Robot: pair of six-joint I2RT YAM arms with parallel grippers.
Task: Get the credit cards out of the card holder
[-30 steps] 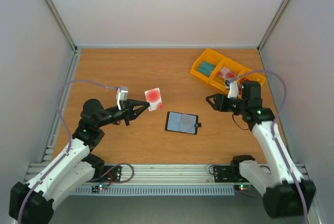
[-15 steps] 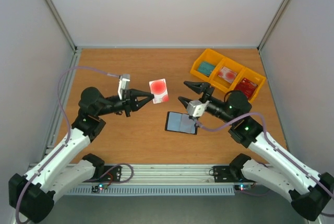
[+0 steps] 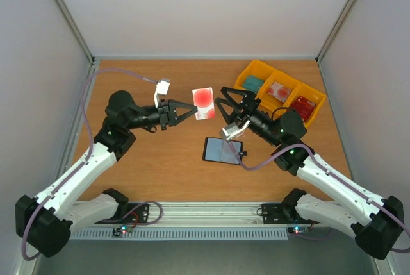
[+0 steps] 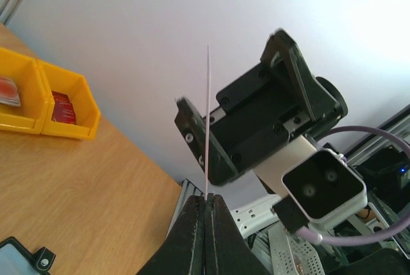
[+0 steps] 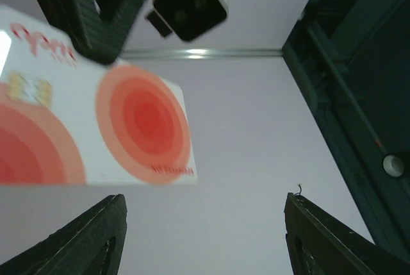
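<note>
Within the last second the right pincer (image 3: 220, 95), jaws spread wide, had swung from the yellow tray (image 3: 259, 63) to the credit card (image 3: 204, 103) clenched in the left pincer (image 3: 193, 109), clear of the card holder (image 3: 223, 150) lying open on the desk (image 3: 166, 159), so a handover seemed near.

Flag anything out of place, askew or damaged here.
Nothing is spilled or damaged. One oddity: the card hangs in mid-air, pinched only at its rim by the left gripper, with the right gripper beside it, jaws open. The wallet lies open, slightly skewed on the table.
</note>
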